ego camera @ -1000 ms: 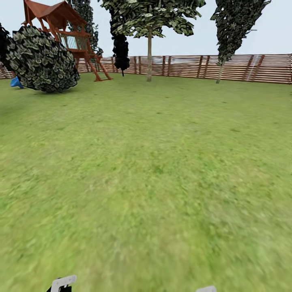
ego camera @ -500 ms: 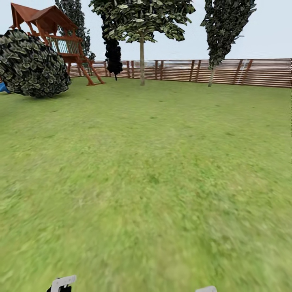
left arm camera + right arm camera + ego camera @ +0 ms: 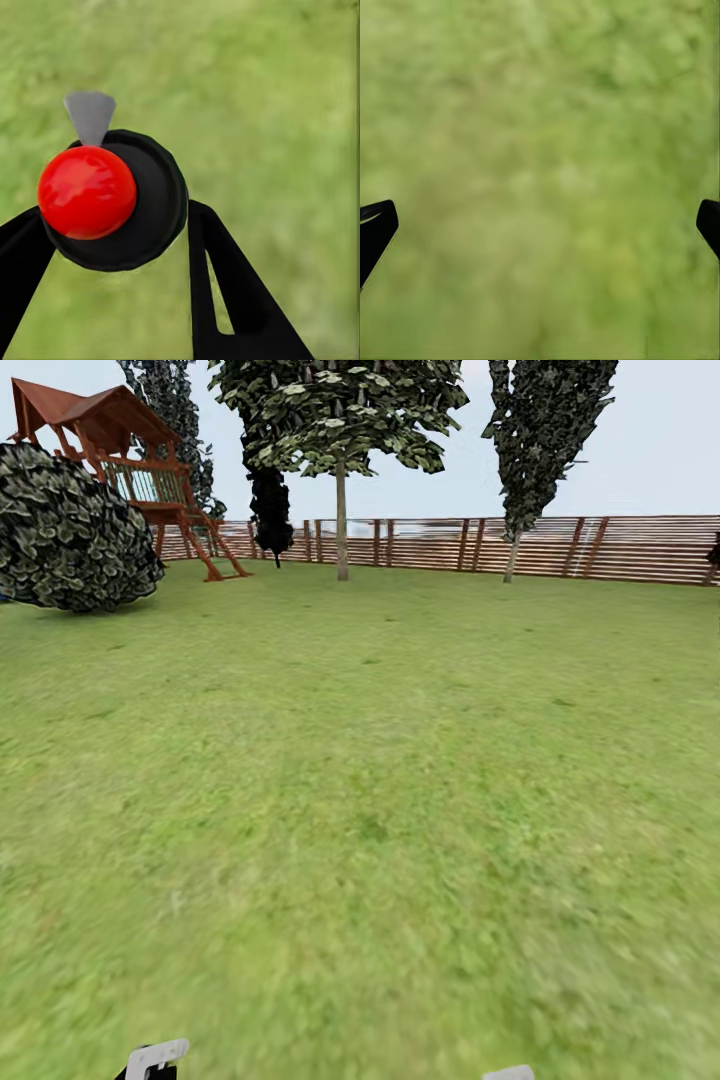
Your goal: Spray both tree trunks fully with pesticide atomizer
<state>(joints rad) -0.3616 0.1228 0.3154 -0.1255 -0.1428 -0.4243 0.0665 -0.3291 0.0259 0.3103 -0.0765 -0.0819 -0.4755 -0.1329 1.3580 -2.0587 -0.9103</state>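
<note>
fence [image 3: 560, 547]: brown wooden slats
lawn [image 3: 380, 780]: rough matt grass
atomizer [image 3: 112, 199]: glossy red knob, smooth black body

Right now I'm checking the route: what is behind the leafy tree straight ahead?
Behind the tree runs the brown slat fence, with pale sky above it. The trunk covers a narrow strip of fence; beyond the fence nothing can be made out.
</note>
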